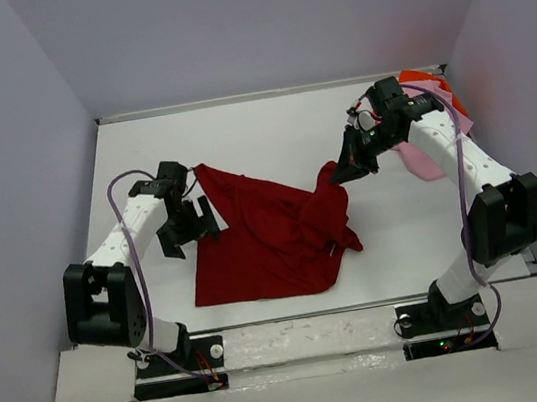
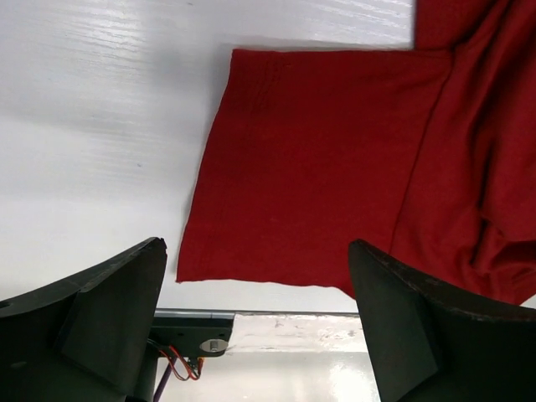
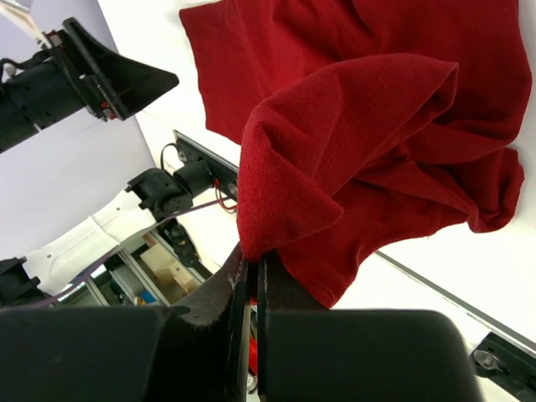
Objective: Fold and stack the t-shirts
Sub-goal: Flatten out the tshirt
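Top external shows the dark red t-shirt (image 1: pixel 265 242), soft rumpled knit, spread mid-table (image 1: pixel 268 130). The right gripper (image 1: pixel 350 171) is pinched tight on its lifted fold. The left gripper (image 1: pixel 189 225) gapes wide and empty over the table's left half. The pink t-shirt (image 1: pixel 423 164) and orange t-shirt (image 1: pixel 419 75) are bunched at the table's far-right corner.

A lab: white table (image 1: pixel 267 125), plain walls (image 1: pixel 272 18) around.

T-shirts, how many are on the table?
3: dark red t-shirt mid-table, held by right claw; pink t-shirt and orange t-shirt heaped far right, partly hidden by the arm.
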Controlling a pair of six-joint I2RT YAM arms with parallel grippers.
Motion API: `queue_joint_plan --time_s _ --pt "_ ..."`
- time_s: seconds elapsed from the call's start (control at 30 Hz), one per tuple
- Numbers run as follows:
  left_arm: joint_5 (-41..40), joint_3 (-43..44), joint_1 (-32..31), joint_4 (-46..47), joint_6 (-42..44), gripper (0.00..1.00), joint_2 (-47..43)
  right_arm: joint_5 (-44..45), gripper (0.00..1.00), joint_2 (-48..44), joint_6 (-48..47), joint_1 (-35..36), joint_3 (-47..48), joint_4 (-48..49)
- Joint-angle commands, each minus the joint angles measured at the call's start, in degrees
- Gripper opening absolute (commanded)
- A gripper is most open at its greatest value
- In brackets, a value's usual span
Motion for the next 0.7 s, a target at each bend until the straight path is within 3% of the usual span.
queue_joint_plan --time_s 0.0,0.4,0.47,0.5,0.57,0.67 --pt "-0.62 0.37 -0.23 -0.27 0.04 0.99 2.39 -1.11 0.00 -2.36 -0.32 0.06 0.68 1.28" --pt "0.70 -5.87 -1.28 2.01 0.92 0.96 10.30 0.38 0.00 -4.38 0.03 0.06 0.59 1.54" --pt "0.43 -6.13 -1.64 2.54 0.66 0.80 11.27 0.12 0.00 -4.55 0.12 -0.46 0.50 1.63" --pt "0.87 -6.40 -1.64 2.98 0.48 0.58 11.97 -0.14 0.00 -4.55 0.12 -0.47 0.50 1.63" --pt "1.83 -7.19 -1.90 4.82 0.13 0.33 12.51 -0.32 0.00 -4.82 0.03 -0.47 0.33 1.72" --pt "2.81 -9.21 -3.65 6.58 -1.10 0.45 14.09 -1.11 0.00 -5.43 -0.15 -1.52 -0.28 1.72"
